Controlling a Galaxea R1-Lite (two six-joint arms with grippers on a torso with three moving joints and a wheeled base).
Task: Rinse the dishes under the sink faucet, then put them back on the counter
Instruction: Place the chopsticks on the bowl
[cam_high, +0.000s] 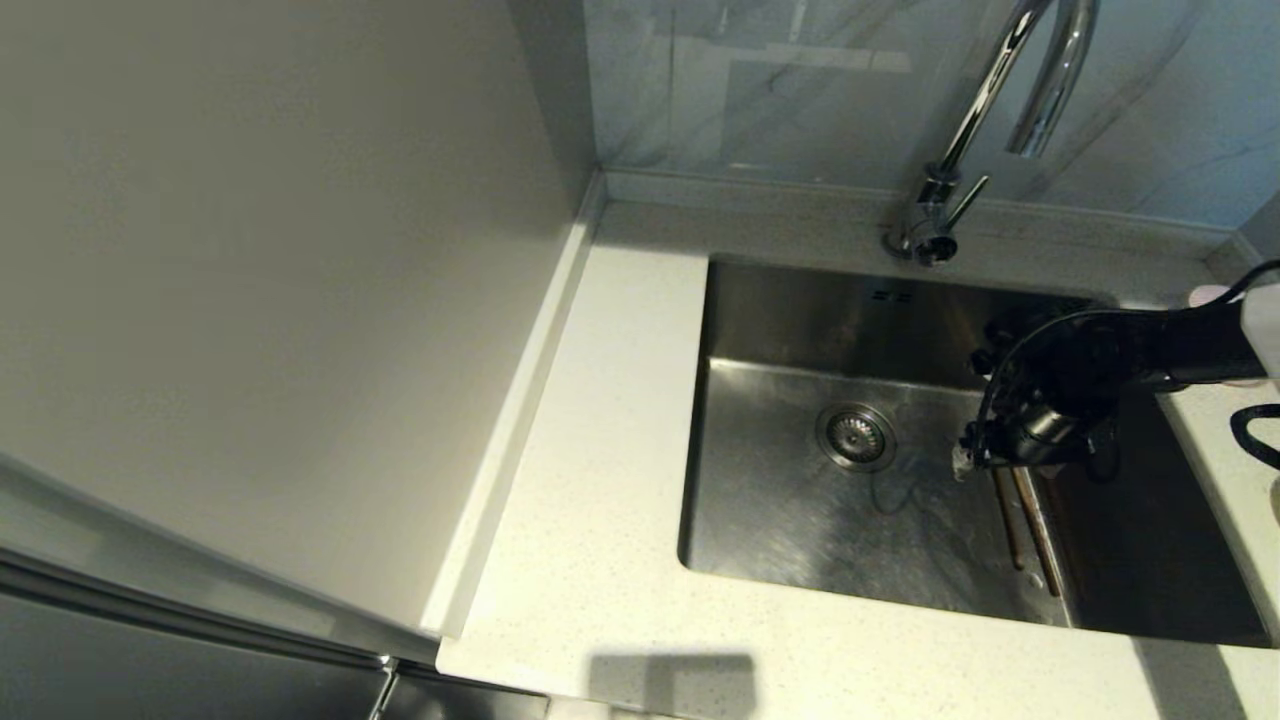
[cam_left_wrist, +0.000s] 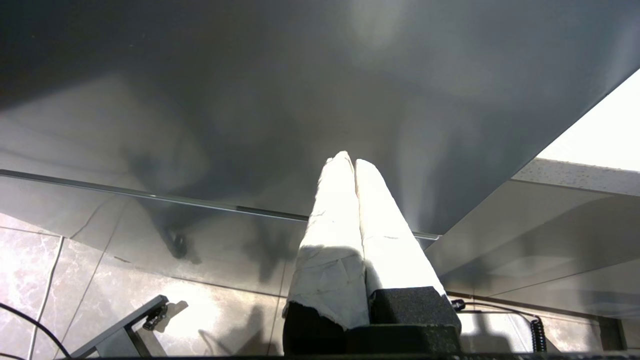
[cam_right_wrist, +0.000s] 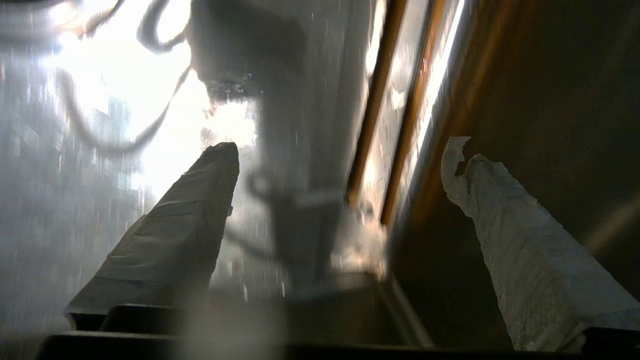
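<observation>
Head view: right gripper (cam_high: 962, 462) down inside sink (cam_high: 790, 510), hovering low over basin floor, chopsticks (cam_high: 1025, 525) lying flat just beyond the fingertips, alongside the right wall. Drain (cam_high: 856, 437) off to the side of the gripper, well apart. Faucet (cam_high: 985, 130) above and behind; no water seen running.

Risks, judged from here: sticks thin, flat on steel, prob. wet, so easy to slip or roll when pinched. Lying close to the wall w/ little room for the outer finger; could jam against the wall or catch only one stick. Coming down too hard could scrape the floor and skate the sticks away. The two sticks side by side but slightly apart, so a grip across both may splay them.

Right wrist view: fingers (cam_right_wrist: 175, 240) spread wide, nothing between them, touching nothing as far as visible; stick ends (cam_right_wrist: 395, 150) ahead, nearer the far finger.

Left gripper (cam_left_wrist: 350, 165): parked low, away from the sink, fingers pressed together, empty.

A pink bowl-like dish partly visible on the counter right of the sink, behind the right arm.
</observation>
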